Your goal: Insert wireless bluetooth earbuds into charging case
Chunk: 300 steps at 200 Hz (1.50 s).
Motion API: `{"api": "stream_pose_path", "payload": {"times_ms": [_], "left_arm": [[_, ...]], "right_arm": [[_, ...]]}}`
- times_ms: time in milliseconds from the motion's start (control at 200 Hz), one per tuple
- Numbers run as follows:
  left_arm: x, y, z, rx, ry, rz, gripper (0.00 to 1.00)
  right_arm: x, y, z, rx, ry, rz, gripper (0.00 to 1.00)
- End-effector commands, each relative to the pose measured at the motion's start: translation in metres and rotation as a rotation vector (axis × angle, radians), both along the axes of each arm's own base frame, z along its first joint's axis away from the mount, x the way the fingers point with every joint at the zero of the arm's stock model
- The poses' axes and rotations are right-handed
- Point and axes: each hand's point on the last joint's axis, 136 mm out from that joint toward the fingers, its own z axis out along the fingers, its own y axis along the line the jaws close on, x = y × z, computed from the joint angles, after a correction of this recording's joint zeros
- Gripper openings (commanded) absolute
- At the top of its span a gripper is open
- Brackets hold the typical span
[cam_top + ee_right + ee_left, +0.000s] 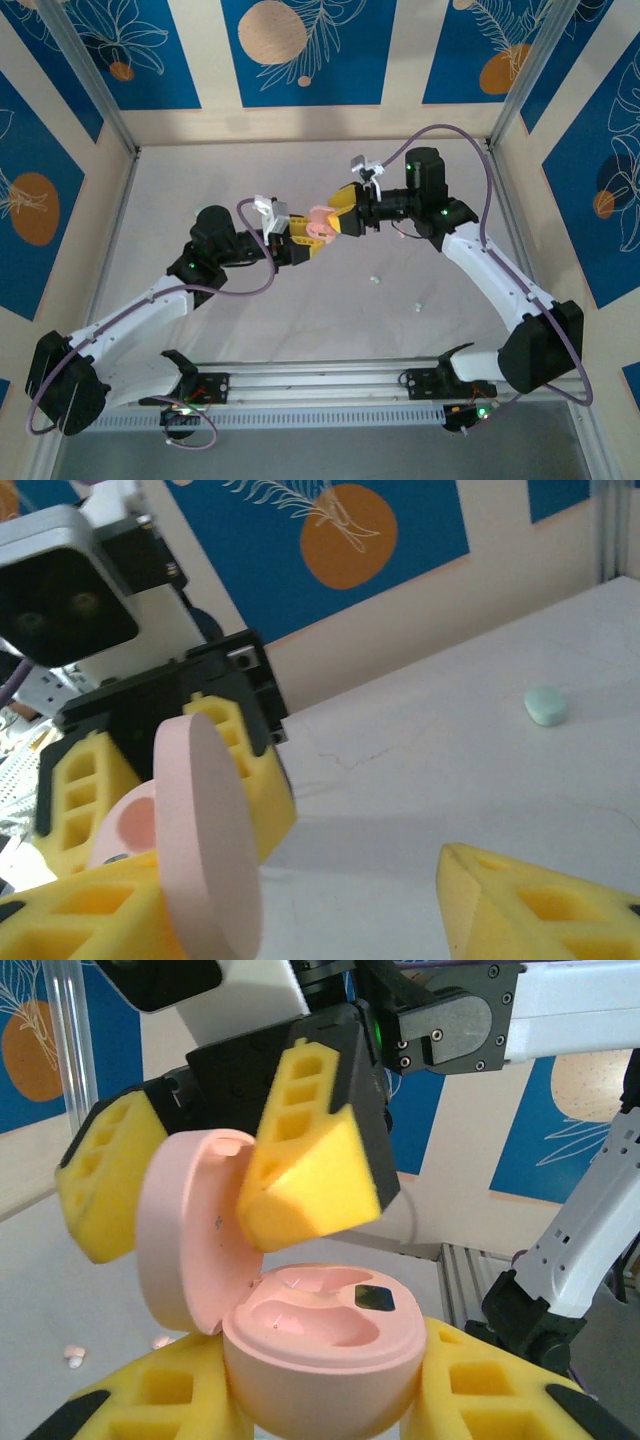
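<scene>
The left gripper (320,1392) is pressed onto the base of the open pink charging case (320,1355), one yellow foam finger on each side, holding it above the table. The right gripper (210,1172) stands spread astride the raised lid (188,1230). In the right wrist view one finger (85,920) lies against the lid and the other is well apart from it.

The left wrist view looks into the case. Both moulded wells are bare pink, and one has a small dark glossy patch that cannot be identified.

The earbuds lie loose on the white table (250,180). Two pale earbuds (375,280) lie near the right arm in the top view. The right wrist view adds a closed mint charging case.

An aluminium frame (100,95) borders the table. The cream walls (305,45) carry blue panels with orange discs and white leaf outlines.
</scene>
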Motion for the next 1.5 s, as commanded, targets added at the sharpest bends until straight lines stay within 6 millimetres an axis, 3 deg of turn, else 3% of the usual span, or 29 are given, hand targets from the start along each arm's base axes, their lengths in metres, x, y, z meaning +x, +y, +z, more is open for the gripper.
{"api": "stream_pose_path", "payload": {"times_ms": [0,300,370,485,555,645,725,825,930,1085,1496], "left_arm": [[-0.01,0.0,0.015,-0.046,-0.055,-0.03,0.29],[0.007,0.009,0.013,-0.095,-0.082,0.105,0.3],[0.01,0.011,0.012,-0.105,-0.091,0.128,0.29],[0.013,0.014,0.011,-0.118,-0.095,0.156,0.29],[0.015,0.015,0.012,-0.127,-0.1,0.168,0.29],[0.013,0.017,0.014,-0.136,-0.102,0.172,0.29],[0.012,0.018,0.016,-0.147,-0.096,0.17,0.29],[0.011,0.019,0.019,-0.159,-0.09,0.168,0.29],[0.009,0.019,0.021,-0.163,-0.094,0.165,0.29],[0.007,0.02,0.023,-0.162,-0.096,0.162,0.29],[0.003,0.023,0.026,-0.151,-0.098,0.167,0.29]], "right_arm": [[0.015,-0.003,0.004,-0.024,0.075,-0.087,0.63],[-0.008,-0.011,0.042,0.023,0.051,-0.044,0.71],[0.002,-0.022,0.045,0.005,0.051,-0.146,0.76],[0.037,-0.055,0.035,-0.032,0.082,-0.4,0.84],[0.067,-0.086,0.007,-0.104,0.133,-0.608,0.77],[0.1,-0.138,-0.044,-0.226,0.318,-0.861,0.63],[0.115,-0.172,-0.089,-0.276,0.554,-0.949,0.56],[0.126,-0.196,-0.136,-0.323,0.807,-0.965,0.47],[0.136,-0.208,-0.183,-0.431,0.932,-0.969,0.42],[0.147,-0.219,-0.231,-0.558,0.984,-0.99,0.42],[0.155,-0.21,-0.283,-0.711,1.011,-0.886,0.4]]}}
